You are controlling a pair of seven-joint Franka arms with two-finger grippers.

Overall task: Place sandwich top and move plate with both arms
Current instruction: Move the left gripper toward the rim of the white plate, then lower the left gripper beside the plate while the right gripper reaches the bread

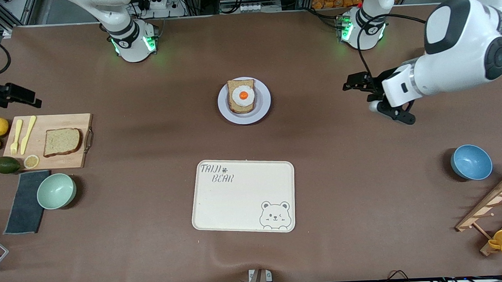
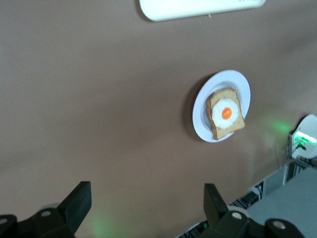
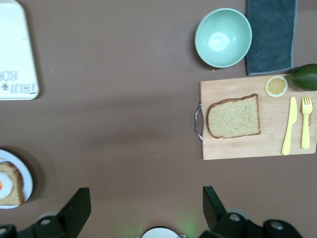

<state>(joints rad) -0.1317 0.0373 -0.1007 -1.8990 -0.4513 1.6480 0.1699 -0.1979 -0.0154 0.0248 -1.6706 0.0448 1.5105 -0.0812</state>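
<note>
Sandwich top (image 1: pixel 62 141) is lying flat on the cutting board (image 1: pixel 72 162) toward the right arm's end of the desk, so the right gripper (image 3: pixel 143 208), fingers apart, should be descending squarely across its crust edges, while the left gripper (image 1: pixel 360 83), fingers also apart, is still moving, well to one side of the plate (image 1: pixel 263 110).

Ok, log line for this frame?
stage: pre-grasp | sandwich top: on cutting board | plate: holds egg slice | left gripper: open | right gripper: open

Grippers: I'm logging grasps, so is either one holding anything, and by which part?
Nothing is held. The left gripper and the right gripper are both open and empty; the sandwich top lies untouched on the cutting board.
</note>
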